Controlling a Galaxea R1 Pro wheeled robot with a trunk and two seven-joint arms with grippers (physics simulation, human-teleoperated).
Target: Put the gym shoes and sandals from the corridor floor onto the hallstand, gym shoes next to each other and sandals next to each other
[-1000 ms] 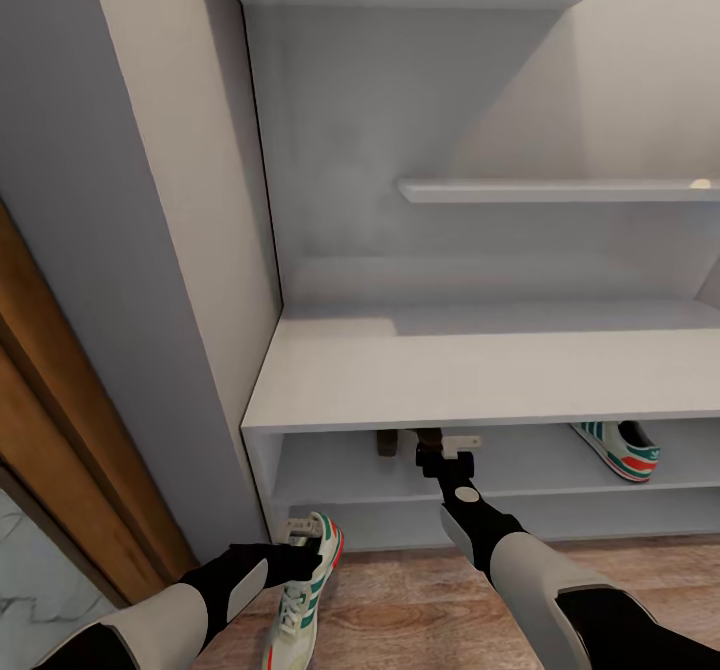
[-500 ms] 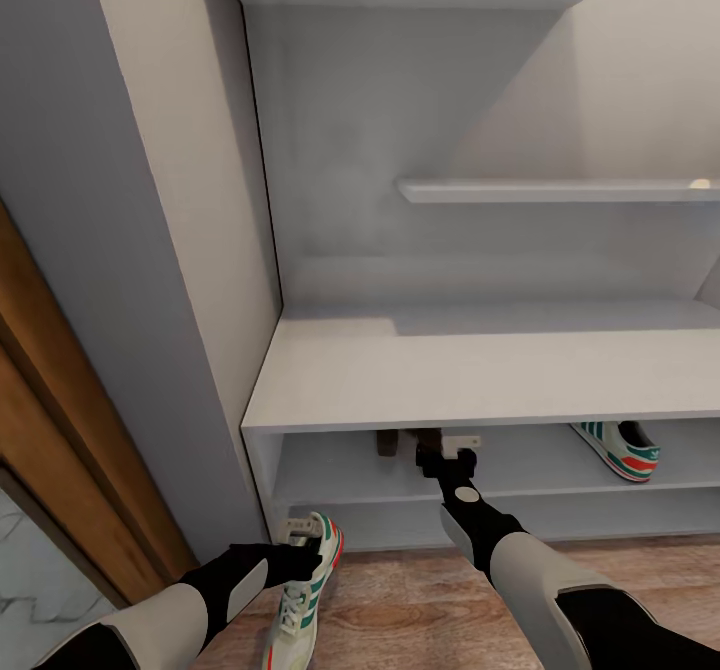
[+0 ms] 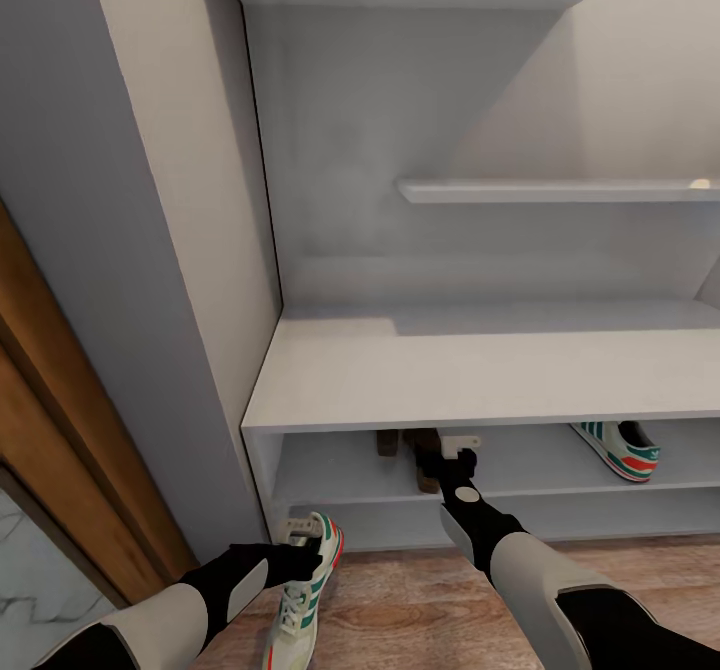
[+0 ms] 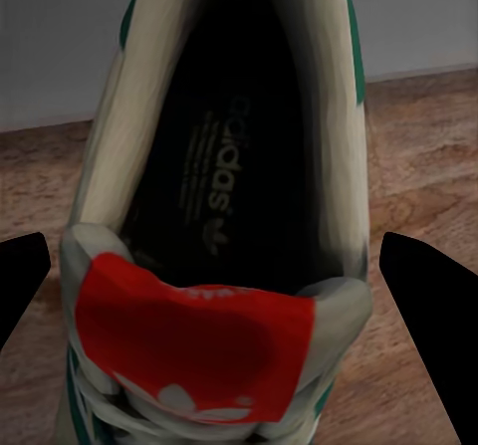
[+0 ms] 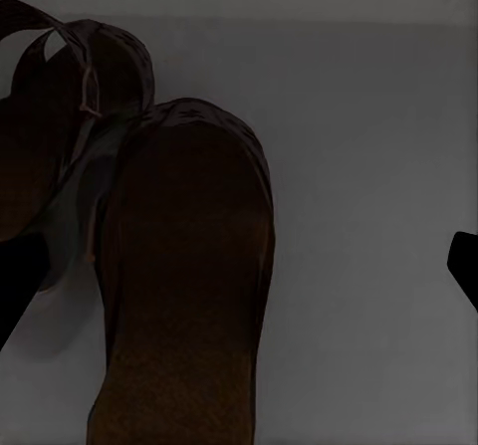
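Hallstand (image 3: pixel 450 375) looks matt, smooth pale grey; corridor floor (image 3: pixel 400 600) grained wood plank; sandals (image 5: pixel 184 296) dull brown leather.

Left gripper (image 3: pixel 300 540) spread wide; right gripper (image 3: pixel 448 453) likewise.

Your right gripper (image 3: pixel 441 458) has stayed in place at the upper low shelf of the hallstand (image 3: pixel 480 378), and the brown sandal (image 3: pixel 428 447) at its tip now reaches further toward the shelf's front edge than a second ago, its dark end showing lower beside the gripper. The right wrist view shows the sandal's sole (image 5: pixel 184 286) lying between your spread fingers.
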